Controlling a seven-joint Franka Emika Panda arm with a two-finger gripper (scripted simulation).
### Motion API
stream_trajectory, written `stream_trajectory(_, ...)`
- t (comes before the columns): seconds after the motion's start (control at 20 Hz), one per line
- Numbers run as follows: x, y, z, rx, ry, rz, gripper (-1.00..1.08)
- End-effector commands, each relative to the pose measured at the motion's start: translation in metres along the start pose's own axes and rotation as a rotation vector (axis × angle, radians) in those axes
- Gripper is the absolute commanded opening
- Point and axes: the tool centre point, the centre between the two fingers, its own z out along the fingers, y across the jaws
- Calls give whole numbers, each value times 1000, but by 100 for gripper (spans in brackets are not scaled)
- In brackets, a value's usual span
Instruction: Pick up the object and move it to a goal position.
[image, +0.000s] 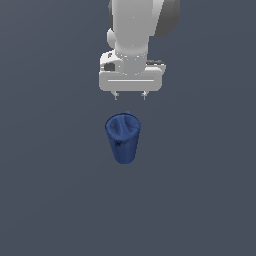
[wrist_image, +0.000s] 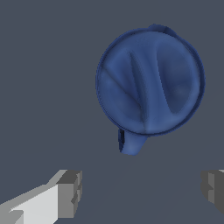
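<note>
The dark blue tapered cup-like container (image: 123, 137) stands upright on the grey floor in the middle of the exterior view, its wide rim up and its folded inner surface showing. My gripper (image: 130, 95) hangs above and behind it, apart from it, with its two short fingertips spread wide and nothing between them. In the wrist view the container (wrist_image: 150, 83) is seen from above, with its round rim and inner folds, lying ahead of my gripper (wrist_image: 142, 192). One grey finger pad (wrist_image: 70, 194) shows on one side and the other at the frame's edge.
A plain dark grey floor (image: 50, 200) surrounds the container. The white arm (image: 135, 30) rises out of the exterior view's top. No other objects show.
</note>
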Motion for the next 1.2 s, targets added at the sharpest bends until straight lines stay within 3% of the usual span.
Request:
stream_trajectory(0.0, 0, 0, 0, 0, 0, 0, 100)
stream_trajectory(0.45, 0, 0, 0, 0, 0, 0, 100)
stream_trajectory(0.5, 0, 0, 0, 0, 0, 0, 28)
stream_trajectory(1.15, 1, 4, -1, 16, 5, 33, 28)
